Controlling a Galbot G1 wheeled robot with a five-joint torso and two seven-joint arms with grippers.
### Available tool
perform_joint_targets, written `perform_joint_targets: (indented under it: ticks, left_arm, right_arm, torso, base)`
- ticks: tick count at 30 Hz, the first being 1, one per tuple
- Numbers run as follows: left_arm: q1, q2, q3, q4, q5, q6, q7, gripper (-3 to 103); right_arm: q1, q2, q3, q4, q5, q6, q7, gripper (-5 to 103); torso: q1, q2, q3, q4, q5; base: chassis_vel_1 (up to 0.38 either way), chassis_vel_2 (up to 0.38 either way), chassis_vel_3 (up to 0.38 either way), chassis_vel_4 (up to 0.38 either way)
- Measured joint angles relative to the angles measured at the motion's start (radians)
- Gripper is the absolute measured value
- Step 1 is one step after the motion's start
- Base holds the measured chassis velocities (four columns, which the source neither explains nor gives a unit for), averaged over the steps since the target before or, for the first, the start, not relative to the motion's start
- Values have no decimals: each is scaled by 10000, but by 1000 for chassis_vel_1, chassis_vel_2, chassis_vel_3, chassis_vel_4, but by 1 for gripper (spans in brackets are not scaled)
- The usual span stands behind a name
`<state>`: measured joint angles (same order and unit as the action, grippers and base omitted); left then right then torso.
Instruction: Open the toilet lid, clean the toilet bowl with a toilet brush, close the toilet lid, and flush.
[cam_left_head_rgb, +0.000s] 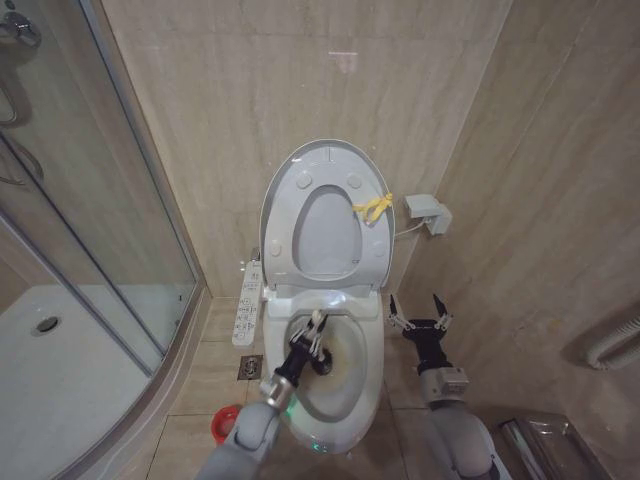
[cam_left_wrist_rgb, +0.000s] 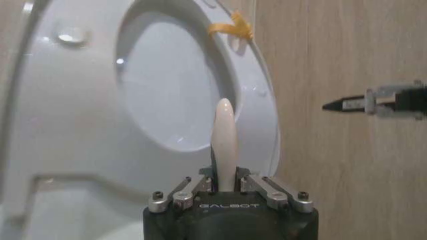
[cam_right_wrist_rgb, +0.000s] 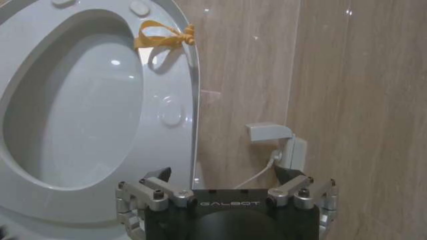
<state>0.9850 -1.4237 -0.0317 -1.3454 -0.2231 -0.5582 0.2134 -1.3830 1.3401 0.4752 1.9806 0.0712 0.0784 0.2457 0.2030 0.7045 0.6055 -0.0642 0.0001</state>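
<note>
The toilet lid (cam_left_head_rgb: 325, 235) stands raised against the back wall with the seat ring (cam_left_head_rgb: 285, 210) folded up against it; a yellow tie (cam_left_head_rgb: 374, 207) hangs at its edge. Below lies the toilet bowl (cam_left_head_rgb: 352, 388), brownish stains on its inner wall. My left gripper (cam_left_head_rgb: 313, 334) hovers over the bowl, shut on the toilet brush's white handle (cam_left_wrist_rgb: 224, 140); the dark bristle head (cam_left_head_rgb: 322, 363) points down into the bowl. My right gripper (cam_left_head_rgb: 420, 308) hangs open and empty beside the toilet, by the side wall. The right wrist view shows the right gripper (cam_right_wrist_rgb: 223, 176), the lid (cam_right_wrist_rgb: 67, 115) and the tie (cam_right_wrist_rgb: 163, 37).
The red holder cup (cam_left_head_rgb: 226, 424) sits on the floor beside the bowl. A control panel (cam_left_head_rgb: 247, 303) and floor drain (cam_left_head_rgb: 250, 367) lie nearby. Glass shower doors (cam_left_head_rgb: 100, 240) and the shower tray (cam_left_head_rgb: 60, 380) close off one side. A white wall box (cam_left_head_rgb: 428, 213) is mounted beside the lid.
</note>
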Motion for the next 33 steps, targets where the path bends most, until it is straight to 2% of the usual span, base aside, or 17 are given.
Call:
perform_joint_targets:
  ticks: [3,10,15,23,33]
  left_arm:
    - [-283,-349,372,203,4,67,-48,19]
    - [-536,-808,619,704,72,26,16,19]
    - [-623,-794,648,1282,28,-59,120,19]
    - [-1138,-881,758,1015,-120,64,103,19]
    - [-923,-1001,983,1456,-115,70,185,19]
  right_arm:
    - [0,0,0,0,0,0,0,100]
    - [0,0,0,0,0,0,0,100]
    - [0,0,0,0,0,0,0,100]
    - [0,0,0,0,0,0,0,100]
    - [0,0,0,0,0,0,0,100]
  torso:
    - [0,0,0,1,-1]
    - [0,0,0,1,0]
    - [0,0,-1,5,0]
    - [0,0,-1,0,-1]
    - [-1,0,-1,4,-1]
  base:
    - [0,0,0,0]
    - [0,0,0,0]
    - [0,0,0,0]
    - [0,0,0,0]
    - [0,0,0,0]
